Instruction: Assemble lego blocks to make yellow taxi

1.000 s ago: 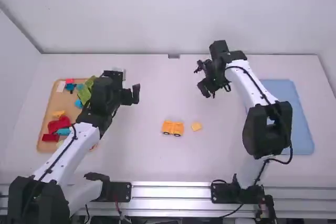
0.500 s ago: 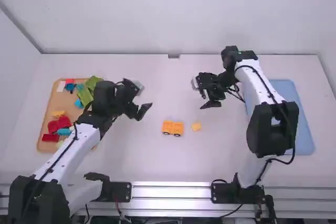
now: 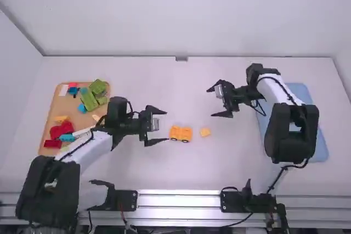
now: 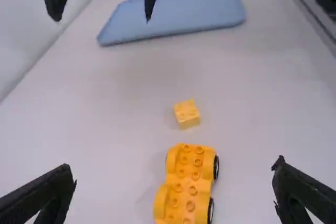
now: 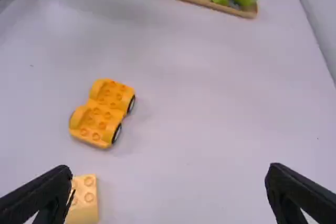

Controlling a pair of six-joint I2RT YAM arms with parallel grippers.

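Note:
The yellow wheeled car base (image 3: 180, 133) stands mid-table, with a small yellow block (image 3: 205, 132) just right of it, the two apart. My left gripper (image 3: 164, 126) is open close to the base's left side; my right gripper (image 3: 214, 102) is open above and beyond the block. In the left wrist view the base (image 4: 186, 184) lies between the spread fingers of my left gripper (image 4: 176, 182), the block (image 4: 187, 114) farther off. In the right wrist view the block (image 5: 83, 200) is beside one finger of my open right gripper (image 5: 168, 182), and the base (image 5: 103, 113) is beyond it.
At the left a wooden tray (image 3: 48, 119) holds green blocks (image 3: 89, 100), red pieces (image 3: 60, 130) and several other blocks. A blue mat (image 3: 315, 130) lies at the right, partly under the right arm. A wall stands behind the table.
My left gripper has moved right and toward the camera, up to the car base. The right gripper has turned to point left and shifted slightly nearer the camera. The base and block have not moved.

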